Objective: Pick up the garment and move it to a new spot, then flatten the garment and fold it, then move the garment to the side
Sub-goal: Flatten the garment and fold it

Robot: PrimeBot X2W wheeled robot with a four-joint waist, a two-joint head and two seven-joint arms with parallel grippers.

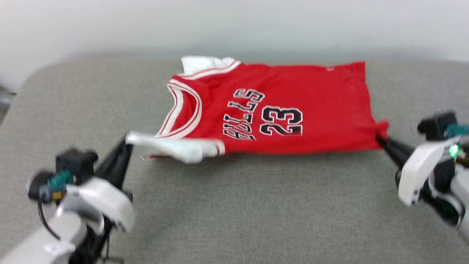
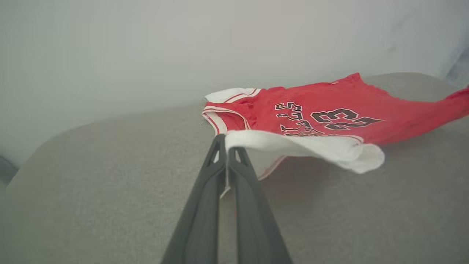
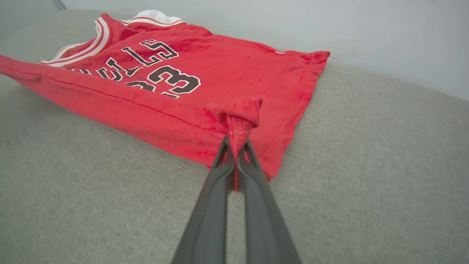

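Both claws are clamped on the garment (image 1: 311, 95): left claw (image 1: 126, 142) on its white sleeve (image 1: 176, 148), right claw (image 1: 379, 138) on a red hem corner (image 1: 381, 128). It lies front-up on the surface's (image 1: 234, 212) far half. You appear mid-flattening; folding and the move aside are left.

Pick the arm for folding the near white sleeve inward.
Left, probably: left pincer is shut on the garment's white sleeve; right pincer grips the red hem corner at the opposite end.
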